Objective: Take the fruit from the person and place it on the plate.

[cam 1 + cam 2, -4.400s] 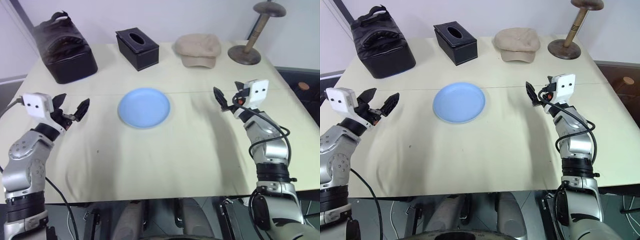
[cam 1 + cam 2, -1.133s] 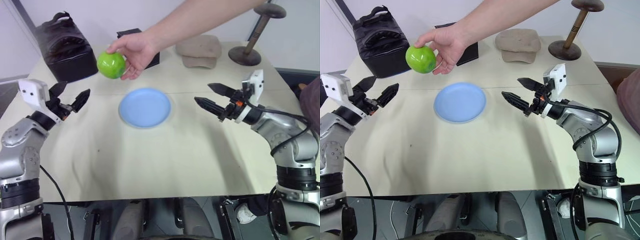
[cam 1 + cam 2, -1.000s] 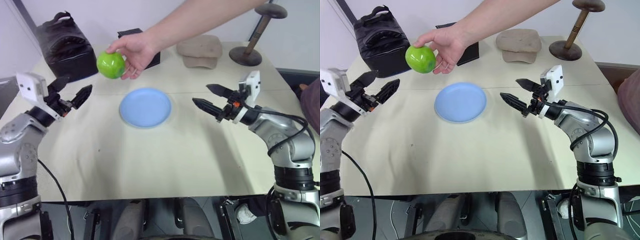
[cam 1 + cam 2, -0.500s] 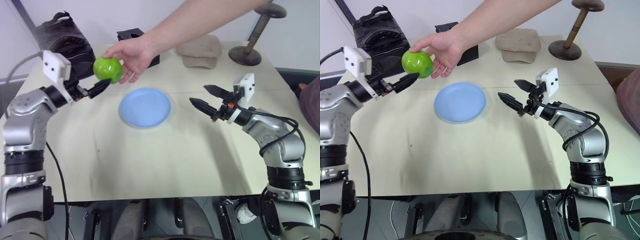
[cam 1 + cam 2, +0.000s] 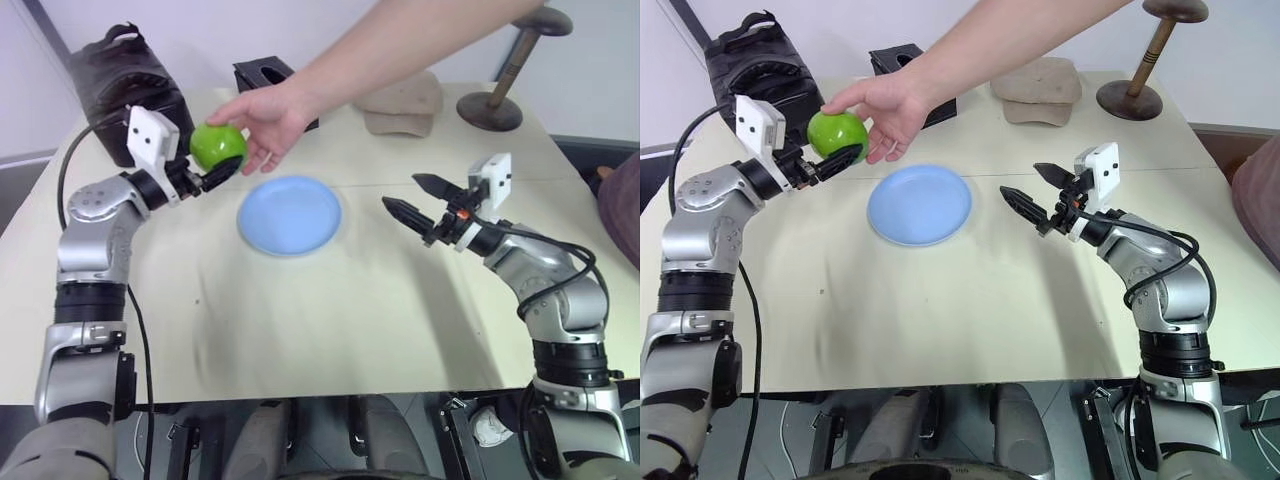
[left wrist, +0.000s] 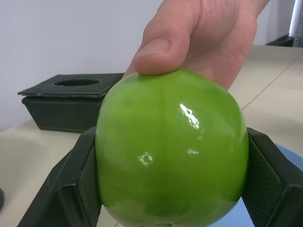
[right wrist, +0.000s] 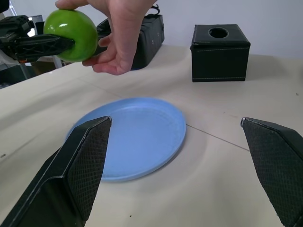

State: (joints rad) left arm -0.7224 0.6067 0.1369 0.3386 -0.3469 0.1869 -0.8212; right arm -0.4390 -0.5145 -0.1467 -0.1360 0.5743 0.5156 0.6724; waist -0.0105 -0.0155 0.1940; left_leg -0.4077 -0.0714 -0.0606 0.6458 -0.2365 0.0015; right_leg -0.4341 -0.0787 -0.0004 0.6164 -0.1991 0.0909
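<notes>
Midway through the handover, the left claw point(image 5: 835, 158) clamps the glossy round green apple point(image 5: 835, 132) held by the person's bare hand point(image 5: 883, 103), while the right claw point(image 5: 1032, 198) gapes empty; next, pull free toward the round light blue plate point(image 5: 919, 205) on the counter point(image 5: 970, 300).

Bright, even light; soft shadows.

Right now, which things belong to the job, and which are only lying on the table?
Job: apple, person's hand, plate, left gripper shut on the apple.
Lying about: black bag, tissue box, cap, wooden stand.
</notes>
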